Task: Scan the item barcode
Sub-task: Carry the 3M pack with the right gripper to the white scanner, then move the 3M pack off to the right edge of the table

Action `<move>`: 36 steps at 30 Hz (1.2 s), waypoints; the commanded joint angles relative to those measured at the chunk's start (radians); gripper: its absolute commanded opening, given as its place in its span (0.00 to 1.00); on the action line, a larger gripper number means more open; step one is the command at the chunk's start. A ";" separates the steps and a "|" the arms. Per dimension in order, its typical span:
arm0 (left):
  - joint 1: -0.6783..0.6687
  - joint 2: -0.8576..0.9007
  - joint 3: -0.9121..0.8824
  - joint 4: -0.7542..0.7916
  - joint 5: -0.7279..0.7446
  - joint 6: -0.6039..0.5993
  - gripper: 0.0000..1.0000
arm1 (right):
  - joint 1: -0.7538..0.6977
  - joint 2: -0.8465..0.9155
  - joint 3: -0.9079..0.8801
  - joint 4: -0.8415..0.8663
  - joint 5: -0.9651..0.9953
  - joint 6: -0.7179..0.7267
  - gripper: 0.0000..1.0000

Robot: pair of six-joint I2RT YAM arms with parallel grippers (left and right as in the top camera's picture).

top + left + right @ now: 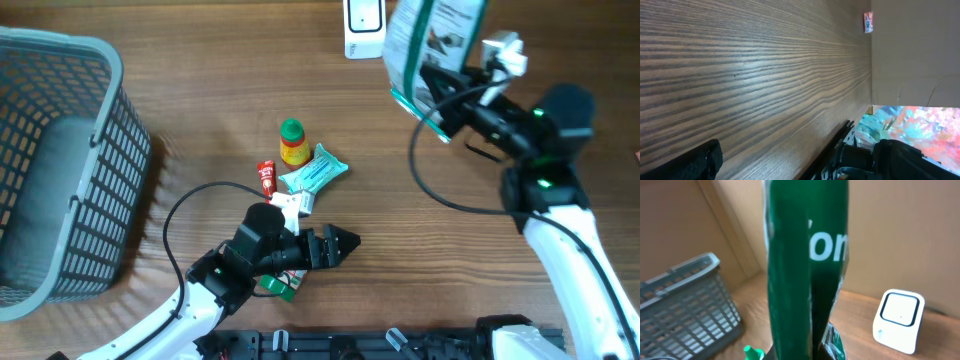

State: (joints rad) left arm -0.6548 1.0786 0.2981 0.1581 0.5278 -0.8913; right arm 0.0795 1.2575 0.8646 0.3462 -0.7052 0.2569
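Overhead, the right hand is clenched on the lower edge of a green pouch just beside the scanner, while the left hand lies released, well away from the scanner. The left wrist view shows mostly bare bench. In the right wrist view the pouch is creased, so it is likely light and floppy and best pinched along a sealed edge.

You have a wide stretch of bare desk between the left end effector, whose jaws stand apart, and the right arm. A narrower lane runs between the grey basket on the left and the central cluster: green-capped bottle, red tube and teal packet. At the far edge, the raised green bag hangs just beside the white scanner, crowding that corner. A black cable loops out beside the right arm.
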 commanded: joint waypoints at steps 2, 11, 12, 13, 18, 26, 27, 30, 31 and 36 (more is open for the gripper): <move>-0.004 -0.003 -0.003 0.001 -0.006 0.024 1.00 | 0.149 0.141 0.076 0.061 0.407 -0.235 0.05; -0.004 -0.003 -0.003 0.001 -0.006 0.024 1.00 | 0.216 0.708 0.549 0.100 0.558 -0.502 0.05; -0.004 -0.003 -0.003 0.001 -0.006 0.024 1.00 | 0.227 0.767 0.600 0.100 0.599 -0.542 0.04; -0.004 -0.003 -0.003 0.001 -0.006 0.024 1.00 | 0.240 0.821 0.646 0.098 0.657 -0.591 0.05; -0.004 -0.003 -0.003 0.001 -0.006 0.024 1.00 | 0.322 0.972 0.752 0.111 0.774 -0.784 0.04; -0.004 -0.003 -0.003 0.001 -0.006 0.024 1.00 | 0.320 0.954 0.762 0.068 0.832 -0.687 0.04; -0.004 -0.003 -0.003 0.001 -0.006 0.024 1.00 | 0.310 0.925 0.767 0.055 0.857 -0.663 0.04; -0.004 -0.003 -0.003 0.001 -0.006 0.024 1.00 | 0.236 0.782 0.768 -0.109 1.008 -0.643 0.04; -0.004 -0.003 -0.003 0.001 -0.006 0.024 1.00 | 0.181 0.732 0.768 -0.211 1.061 -0.644 0.04; -0.004 -0.003 -0.003 0.001 -0.006 0.024 1.00 | -0.116 0.687 0.761 -0.398 1.132 -0.647 0.04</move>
State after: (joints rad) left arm -0.6556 1.0786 0.2981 0.1574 0.5278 -0.8913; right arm 0.1097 1.9514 1.6176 -0.0147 0.3584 -0.4110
